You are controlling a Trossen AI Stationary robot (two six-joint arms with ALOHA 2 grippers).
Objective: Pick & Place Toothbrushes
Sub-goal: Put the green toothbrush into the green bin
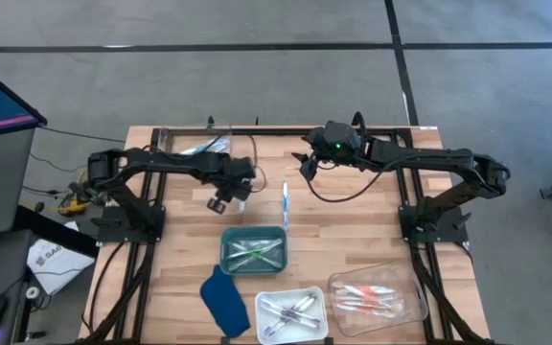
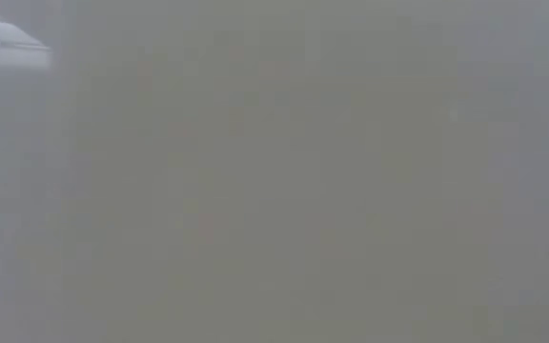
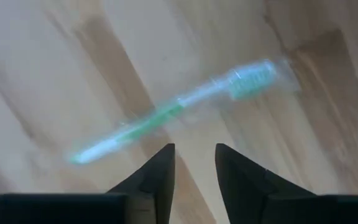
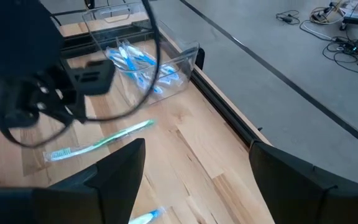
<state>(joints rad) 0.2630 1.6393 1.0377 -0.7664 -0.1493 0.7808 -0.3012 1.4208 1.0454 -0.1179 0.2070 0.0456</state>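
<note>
A green toothbrush (image 3: 173, 115) with a pale handle and a clear wrapper lay flat on the wooden table (image 3: 55, 74), just ahead of the left gripper (image 3: 194, 165). Its long axis ran crosswise to the fingers (image 3: 160, 168), with the bristled head lying off to one side. Those fingers stood slightly apart and held nothing. The right gripper (image 4: 194, 180) hovered nearby, spread wide and empty. Grey floor (image 1: 257, 86) surrounded the table; the low view was fogged, perhaps blocked.

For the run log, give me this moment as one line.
left gripper: open above green toothbrush | right gripper: open, waiting | toothbrush on table
</note>
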